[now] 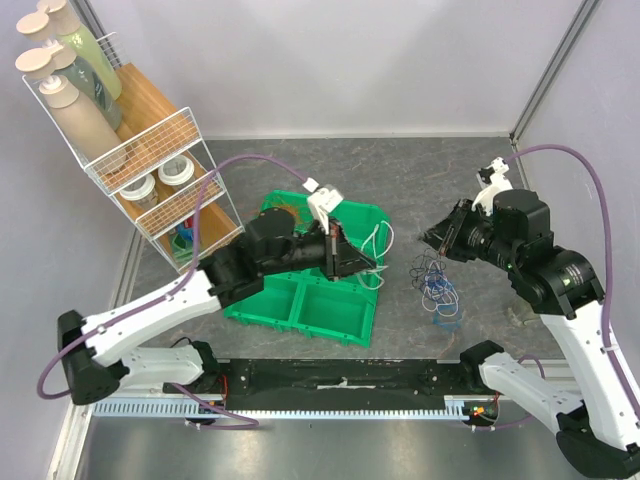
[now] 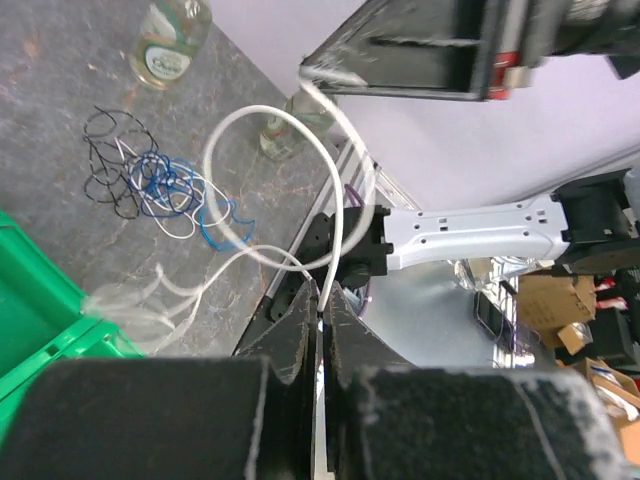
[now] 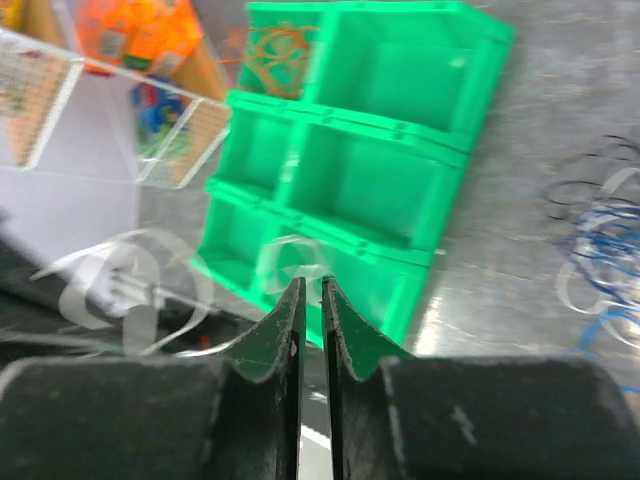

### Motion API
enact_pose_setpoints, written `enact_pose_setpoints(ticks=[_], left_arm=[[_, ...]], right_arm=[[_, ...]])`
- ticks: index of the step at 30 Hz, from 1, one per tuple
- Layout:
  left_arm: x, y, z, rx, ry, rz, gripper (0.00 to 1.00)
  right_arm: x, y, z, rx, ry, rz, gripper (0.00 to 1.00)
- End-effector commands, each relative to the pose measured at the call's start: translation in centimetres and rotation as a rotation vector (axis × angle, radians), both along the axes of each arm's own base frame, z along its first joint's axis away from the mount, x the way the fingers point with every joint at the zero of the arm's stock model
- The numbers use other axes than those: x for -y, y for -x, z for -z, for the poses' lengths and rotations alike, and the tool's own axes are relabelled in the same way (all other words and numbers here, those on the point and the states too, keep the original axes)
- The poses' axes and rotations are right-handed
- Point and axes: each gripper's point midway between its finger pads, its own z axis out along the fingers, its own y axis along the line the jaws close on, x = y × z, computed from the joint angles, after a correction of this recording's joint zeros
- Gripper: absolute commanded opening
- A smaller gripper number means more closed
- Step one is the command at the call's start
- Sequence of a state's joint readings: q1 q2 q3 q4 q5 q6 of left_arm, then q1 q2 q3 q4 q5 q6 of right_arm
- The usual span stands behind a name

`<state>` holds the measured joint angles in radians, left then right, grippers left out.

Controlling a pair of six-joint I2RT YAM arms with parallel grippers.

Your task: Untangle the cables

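My left gripper point(image 1: 358, 265) hovers over the right side of the green bin point(image 1: 262, 305), shut on a white cable point(image 1: 377, 243). In the left wrist view its jaws point(image 2: 325, 290) pinch that white cable point(image 2: 250, 110), which loops up toward the right arm's gripper. My right gripper point(image 1: 432, 240) hangs just right of the bin; in its own view the gripper point(image 3: 312, 285) stands slightly open with nothing between its fingers, and the blurred white cable point(image 3: 290, 258) lies beyond its tips. A black and blue tangle point(image 1: 436, 285) point(image 2: 150, 182) rests on the table. An orange cable point(image 3: 275, 55) sits in a bin compartment.
A wire rack point(image 1: 150, 150) with bottles and jars stands at the back left. A small clear bottle point(image 2: 170, 40) lies on the table beyond the tangle. The green bin point(image 3: 380, 180) has several compartments. Grey walls close off the back and right.
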<state>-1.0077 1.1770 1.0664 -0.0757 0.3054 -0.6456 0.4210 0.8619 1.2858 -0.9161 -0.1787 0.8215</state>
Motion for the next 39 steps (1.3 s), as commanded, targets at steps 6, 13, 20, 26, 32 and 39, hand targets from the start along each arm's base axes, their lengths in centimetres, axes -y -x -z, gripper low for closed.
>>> enact_pose_setpoints(ticks=[6,13,20,26,32,39], left_arm=[[-5.6,-2.0,-3.7,0.043,-0.025,-0.279,0.02],[-7.9,-4.8,-1.9,0.058,-0.212,-0.447,0.02],[-13.8,-8.9,1.1,0.139,-0.473,-0.743,0.02],[-18.7,-10.9,6.5,0.073,-0.628,-0.887,0.02],[-21.0,-12.6,14.3,-0.109,-0.668,-0.905,0.02],[-20.4,-11.8,16.4,-0.245,-0.706,-0.876,0.70]], right_arm=[[1.8,1.1,5.7,-0.049,0.272,-0.134,0.04],[-0.4,1.6,7.4,-0.078,0.152,-0.198,0.28],[0.4,2.2,7.9,-0.101,0.181,-0.176,0.30],[0.7,2.4,8.4,-0.115,0.191,-0.166,0.30],[0.9,2.7,9.3,-0.145,0.203,-0.167,0.30],[1.7,3.3,11.0,-0.191,0.236,-0.140,0.31]])
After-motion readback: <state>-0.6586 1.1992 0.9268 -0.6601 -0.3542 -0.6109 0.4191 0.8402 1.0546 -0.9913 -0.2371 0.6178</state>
